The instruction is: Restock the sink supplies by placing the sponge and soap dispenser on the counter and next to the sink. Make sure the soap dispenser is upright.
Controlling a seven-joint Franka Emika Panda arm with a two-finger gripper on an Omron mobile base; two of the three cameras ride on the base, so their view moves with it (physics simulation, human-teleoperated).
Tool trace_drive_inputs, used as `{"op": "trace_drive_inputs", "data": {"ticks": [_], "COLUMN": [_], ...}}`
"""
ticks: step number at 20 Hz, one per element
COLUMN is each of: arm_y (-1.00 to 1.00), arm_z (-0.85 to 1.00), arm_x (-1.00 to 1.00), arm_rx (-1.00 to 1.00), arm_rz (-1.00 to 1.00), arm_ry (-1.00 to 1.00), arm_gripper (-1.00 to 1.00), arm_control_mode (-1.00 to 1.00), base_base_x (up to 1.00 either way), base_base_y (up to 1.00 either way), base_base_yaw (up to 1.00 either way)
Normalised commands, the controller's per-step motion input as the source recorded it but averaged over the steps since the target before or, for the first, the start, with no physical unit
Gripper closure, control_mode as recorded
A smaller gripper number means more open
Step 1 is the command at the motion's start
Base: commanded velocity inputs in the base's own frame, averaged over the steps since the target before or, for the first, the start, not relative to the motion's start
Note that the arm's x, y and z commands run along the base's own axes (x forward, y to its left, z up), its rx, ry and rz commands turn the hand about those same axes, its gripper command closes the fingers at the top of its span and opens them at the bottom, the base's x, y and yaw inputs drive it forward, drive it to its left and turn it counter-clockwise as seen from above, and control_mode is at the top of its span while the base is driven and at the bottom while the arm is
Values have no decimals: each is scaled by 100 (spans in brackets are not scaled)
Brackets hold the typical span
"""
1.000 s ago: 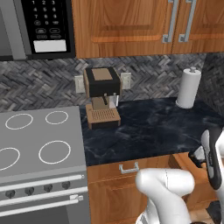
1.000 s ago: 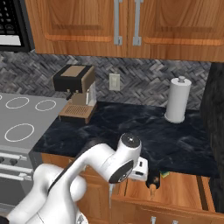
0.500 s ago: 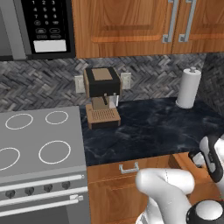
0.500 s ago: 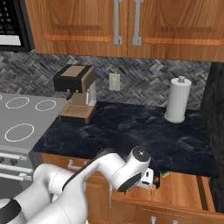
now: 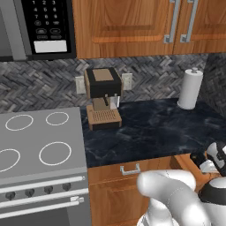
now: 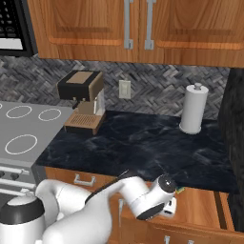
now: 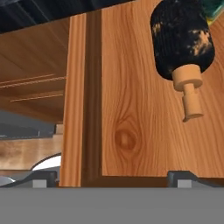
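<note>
In the open wooden drawer (image 7: pixel 144 109): dark soap dispenser (image 7: pixel 181 41), amber pump, lying at one o'clock.
Gripper (image 7: pixel 107 177): wide open, empty.
Approach: you straddle the bottle's body, then close.

Kitchen fixtures around an open wooden drawer

The open drawer (image 7: pixel 144 109) lies directly beneath the hand, its wooden floor and side wall close below. Up and beyond it stand a paper-towel roll (image 6: pixel 193 108) and a coffee machine (image 5: pixel 103 97), with the stovetop (image 5: pixel 37 141) far off to the side, microwave (image 5: pixel 37 26) and wall cabinets (image 6: pixel 143 26) overhead.
</note>
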Motion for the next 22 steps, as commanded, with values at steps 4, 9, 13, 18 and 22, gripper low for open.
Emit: {"op": "trace_drive_inputs", "data": {"ticks": [4,9,13,18,22], "arm_y": [-18,-14,0,0,0], "arm_z": [-27,-27,-31,-38,-50], "arm_x": [0,-3,-17,-30,-63], "arm_rx": [8,4,0,0,0], "arm_rz": [0,2,5,4,3], "arm_ry": [0,1,6,13,14], "arm_gripper": [-100,-100,-100,-100,-100], "arm_control_mode": [-100,-100,-100,-100,-100], "base_base_x": [0,0,0,0,0], "base_base_y": [0,0,0,0,0], "base_base_yaw": [0,0,0,0,0]}}
